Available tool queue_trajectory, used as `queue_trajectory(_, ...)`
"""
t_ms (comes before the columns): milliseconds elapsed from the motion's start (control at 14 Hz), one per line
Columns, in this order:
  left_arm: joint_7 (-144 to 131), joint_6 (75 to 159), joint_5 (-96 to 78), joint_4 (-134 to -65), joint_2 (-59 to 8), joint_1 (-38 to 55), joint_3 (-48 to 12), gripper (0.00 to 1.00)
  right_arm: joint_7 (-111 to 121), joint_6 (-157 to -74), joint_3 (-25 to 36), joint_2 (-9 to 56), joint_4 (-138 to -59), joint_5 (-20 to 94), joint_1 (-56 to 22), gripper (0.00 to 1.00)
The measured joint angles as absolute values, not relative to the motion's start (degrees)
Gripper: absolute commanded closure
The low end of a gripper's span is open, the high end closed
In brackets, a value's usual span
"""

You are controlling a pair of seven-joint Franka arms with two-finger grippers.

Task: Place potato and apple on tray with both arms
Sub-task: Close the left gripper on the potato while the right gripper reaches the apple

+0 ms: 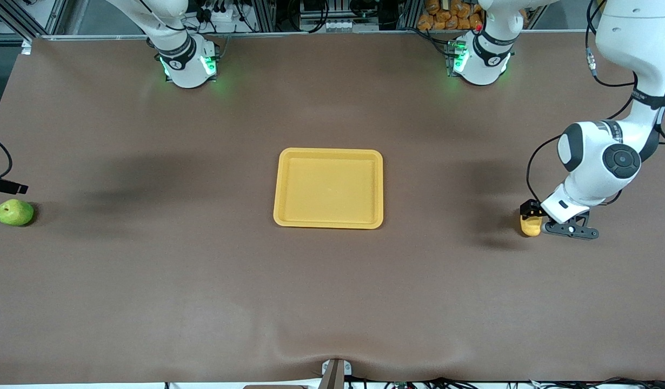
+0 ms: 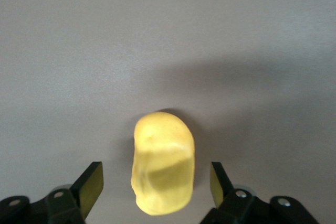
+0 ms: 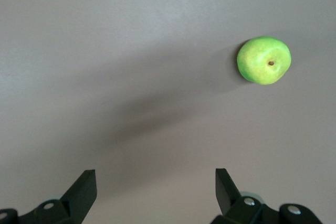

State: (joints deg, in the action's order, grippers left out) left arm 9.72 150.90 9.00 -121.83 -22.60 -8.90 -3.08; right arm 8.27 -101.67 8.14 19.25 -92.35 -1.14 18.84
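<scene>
While the tray (image 1: 328, 188) lies bare mid-tabletop (image 1: 203, 281), each arm is at its own end.

Left gripper (image 2: 157, 184) low at the left arm's end, fingers (image 2: 90, 182) spread on either side of the potato (image 2: 163, 170), gaps both sides, no contact seen. Potato lies on the tabletop, seemingly; well apart from the tray. Right gripper (image 3: 156, 187) over bare tabletop at the right arm's end, fingers (image 3: 84, 187) spread wide, nothing between them. Apple (image 1: 14, 212) near that tabletop edge, stem dimple up in the right wrist view.
</scene>
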Motion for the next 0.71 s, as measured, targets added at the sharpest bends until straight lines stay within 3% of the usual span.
queue_trajectory(427,9.8,151.2,9.0,-121.4,-24.0,-9.4,-3.2,0.21,10.4,-102.1,8.1,22.6,-90.4,-2.9,20.7,0.00)
queue_trajectory(712,9.8,151.7,9.0,-121.3,-25.0,-9.4,-3.2,0.33,18.3,-104.9,8.2,27.2,-87.3,-3.5,23.6,0.00)
